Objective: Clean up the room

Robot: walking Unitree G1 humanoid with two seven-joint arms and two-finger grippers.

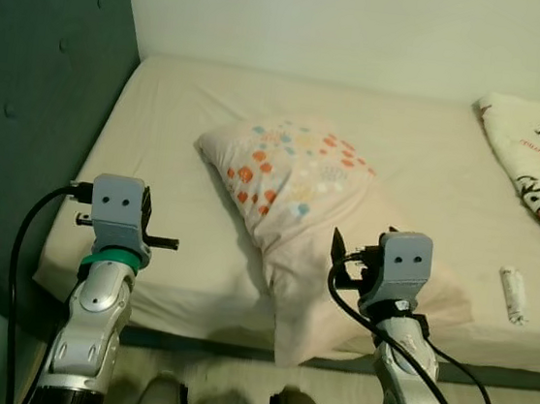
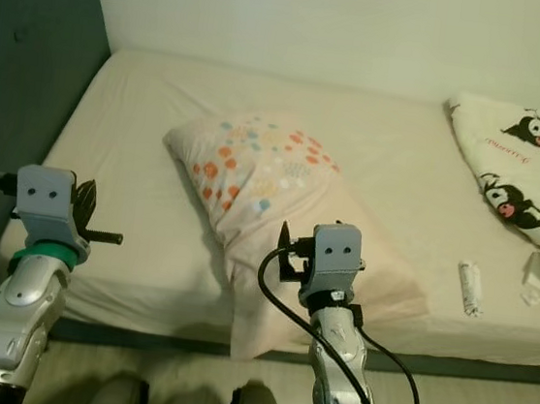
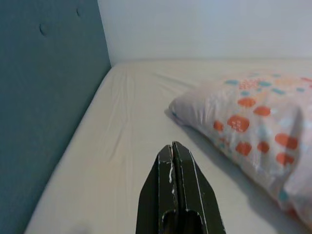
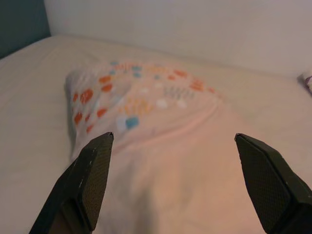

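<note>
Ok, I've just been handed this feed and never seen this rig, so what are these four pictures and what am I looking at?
The top two pictures come from the robot's head, looking down at a bed; the silver arms are its own. The other two look along each gripper's black fingers. The left gripper is shut and empty, above the sheet near the teal headboard. The right gripper is open, above the near end of a pillow with orange and blue spots that overhangs the bed's near edge. Nothing is held. Also on the bed: a cartoon-print blanket at the far right and a small white tube.
</note>
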